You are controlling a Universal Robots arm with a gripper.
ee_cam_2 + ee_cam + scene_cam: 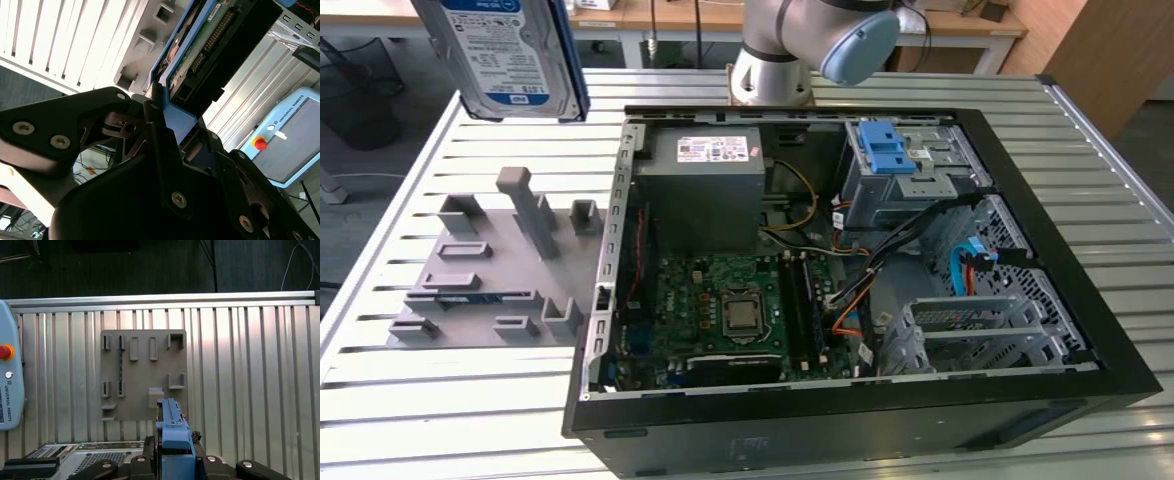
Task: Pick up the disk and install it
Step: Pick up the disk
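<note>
The gripper (172, 117) is clamping the hard drive (514, 55) by its blue rail frame, high above the grey fixture plate (480, 290).

Slatted metal bench (454, 410) carries an open computer case (854, 430) toward its edge at the exterior view's right. Grey slotted fixture (480, 290) lies just beside the case, near the opposite edge. Power supply (707, 170) and motherboard (720, 300) sit inside the case.

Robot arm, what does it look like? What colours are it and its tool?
The arm is a shiny silver-grey tube with a round light-blue cap on its joint. Its tool is black, made of chunky angular links dotted with round silver screws.
</note>
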